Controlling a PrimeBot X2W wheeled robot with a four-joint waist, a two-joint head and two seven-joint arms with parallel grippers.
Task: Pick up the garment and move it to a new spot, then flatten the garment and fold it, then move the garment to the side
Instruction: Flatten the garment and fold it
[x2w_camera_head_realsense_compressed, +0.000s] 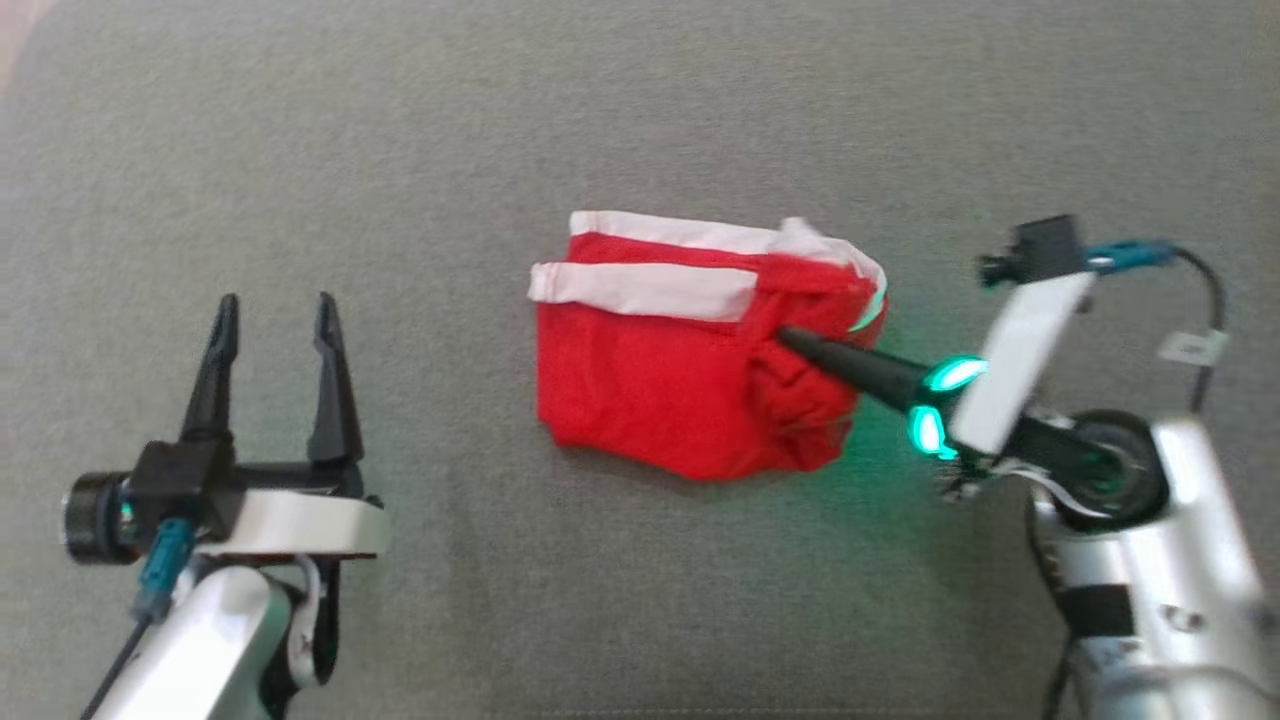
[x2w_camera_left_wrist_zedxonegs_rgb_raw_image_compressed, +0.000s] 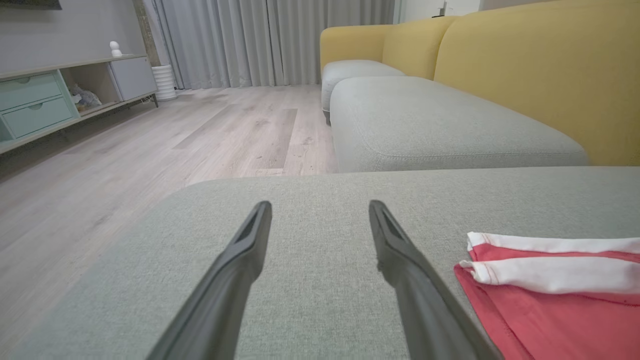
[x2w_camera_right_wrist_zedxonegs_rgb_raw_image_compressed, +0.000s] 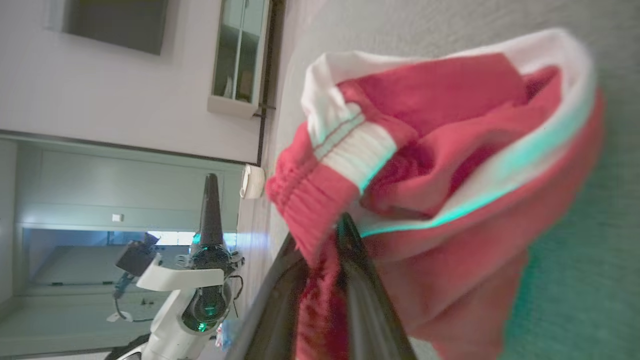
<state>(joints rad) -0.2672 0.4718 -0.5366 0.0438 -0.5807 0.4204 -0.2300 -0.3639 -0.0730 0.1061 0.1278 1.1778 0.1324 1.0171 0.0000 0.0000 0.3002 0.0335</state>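
Silver arms (x2w_camera_head_realsense_compressed: 1180, 560), white wrist plates (x2w_camera_head_realsense_compressed: 300, 525), teal plugs (x2w_camera_head_realsense_compressed: 165, 565), green-lit right end effector (x2w_camera_head_realsense_compressed: 785, 338)

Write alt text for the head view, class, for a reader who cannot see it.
The right end effector grips the right edge of a folded red garment with white bands, lying on a grey cushion. The left end effector sits open at lower left, apart from the garment.
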